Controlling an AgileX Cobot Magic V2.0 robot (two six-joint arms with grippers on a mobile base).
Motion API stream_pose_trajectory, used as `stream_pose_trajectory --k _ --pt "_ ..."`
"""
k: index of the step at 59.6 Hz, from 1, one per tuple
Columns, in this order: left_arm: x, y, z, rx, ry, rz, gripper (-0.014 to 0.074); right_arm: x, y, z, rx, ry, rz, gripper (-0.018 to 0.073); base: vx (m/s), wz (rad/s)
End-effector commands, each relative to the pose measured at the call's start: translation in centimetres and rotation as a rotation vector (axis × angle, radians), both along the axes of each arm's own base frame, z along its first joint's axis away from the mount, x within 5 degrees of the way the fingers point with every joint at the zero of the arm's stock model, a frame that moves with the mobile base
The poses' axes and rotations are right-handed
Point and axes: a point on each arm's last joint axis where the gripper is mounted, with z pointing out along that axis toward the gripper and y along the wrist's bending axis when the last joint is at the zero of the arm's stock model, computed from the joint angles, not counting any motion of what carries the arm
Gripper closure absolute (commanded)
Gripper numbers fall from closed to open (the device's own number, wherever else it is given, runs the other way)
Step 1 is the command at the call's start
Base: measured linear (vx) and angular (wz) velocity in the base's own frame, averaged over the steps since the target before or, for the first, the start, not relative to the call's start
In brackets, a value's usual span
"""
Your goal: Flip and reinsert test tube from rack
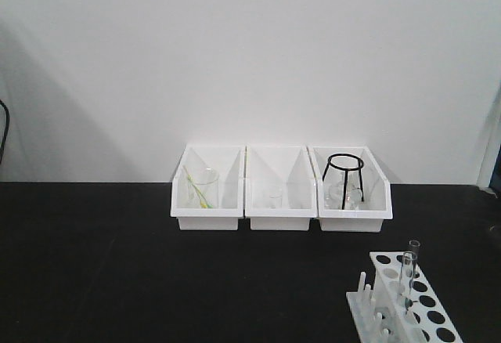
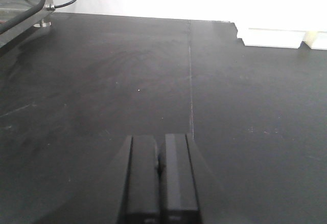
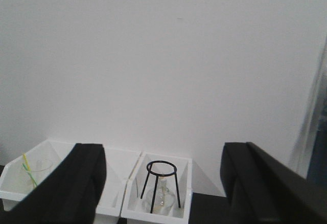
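Observation:
The white rack (image 1: 407, 304) stands at the front right of the black table, with round holes on top and upright pegs along its left side. A clear glass test tube (image 1: 409, 268) stands upright in one of its far holes. Neither arm shows in the front view. My left gripper (image 2: 161, 147) is shut with nothing between its fingers, low over bare table. My right gripper (image 3: 162, 155) is open and empty, looking toward the back wall. The rack and tube are out of both wrist views.
Three white open-front bins sit at the back wall: left bin (image 1: 207, 188) with a beaker (image 1: 203, 189) and a yellow-green stick, middle bin (image 1: 280, 190) with small glassware, right bin (image 1: 349, 190) with a black wire tripod (image 3: 162, 183) over a flask. A table seam (image 2: 190, 75) runs ahead.

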Motion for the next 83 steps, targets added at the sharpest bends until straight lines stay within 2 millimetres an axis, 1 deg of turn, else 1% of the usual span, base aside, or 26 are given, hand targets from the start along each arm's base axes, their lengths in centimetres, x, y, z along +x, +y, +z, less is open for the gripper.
stream_pose_trajectory --k 1,7,12,19,24,31,53,59,64,68,75,78,83 --pt "0.1 -0.1 0.8 0.004 -0.099 -0.012 0.0603 -3.0 -0.2 0.8 0.017 -0.086 -0.008 0.0046 0.0 0.0" --pt "0.1 -0.1 0.8 0.004 -0.099 -0.012 0.0603 -5.8 -0.3 0.0 0.021 -0.147 -0.008 0.0064 0.0 0.0" --pt "0.1 -0.1 0.8 0.004 -0.099 -0.012 0.0603 -7.5 -0.4 -0.9 0.007 -0.183 -0.009 0.0079 0.0 0.0" --pt "0.1 -0.1 0.8 0.004 -0.099 -0.012 0.0603 -9.0 -0.4 -1.4 0.01 -0.22 -0.012 0.009 0.0 0.0" --pt "0.1 -0.1 0.8 0.004 -0.099 -0.012 0.0603 -9.7 -0.5 -1.4 0.012 -0.233 -0.018 0.009 0.0 0.0" --pt "0.1 -0.1 0.8 0.004 -0.099 -0.012 0.0603 -10.0 -0.5 -1.3 0.012 -0.248 -0.018 0.009 0.0 0.0" --pt "0.1 -0.1 0.8 0.004 -0.099 -0.012 0.0603 -10.0 -0.5 -1.3 0.004 -0.248 -0.02 0.009 0.0 0.0" --pt "0.1 -0.1 0.8 0.004 -0.099 -0.012 0.0603 -10.3 -0.6 -1.4 -0.014 -0.244 -0.035 0.011 0.0 0.0" --pt "0.1 -0.1 0.8 0.004 -0.099 -0.012 0.0603 -10.9 -0.8 -2.0 -0.02 -0.236 -0.055 0.0162 0.0 0.0" --pt "0.1 -0.1 0.8 0.004 -0.099 -0.012 0.0603 -11.6 -0.9 -3.1 -0.036 -0.245 -0.065 0.0221 0.0 0.0" --pt "0.1 -0.1 0.8 0.004 -0.099 -0.012 0.0603 -12.7 -1.0 -6.5 -0.049 -0.26 -0.074 0.0358 0.0 0.0" --pt "0.1 -0.1 0.8 0.004 -0.099 -0.012 0.0603 -13.0 -1.0 -8.0 -0.039 -0.261 -0.073 0.0438 0.0 0.0" --pt "0.1 -0.1 0.8 0.004 -0.098 -0.012 0.0603 -12.1 -0.9 -10.1 -0.019 -0.188 -0.064 0.0552 0.0 0.0"
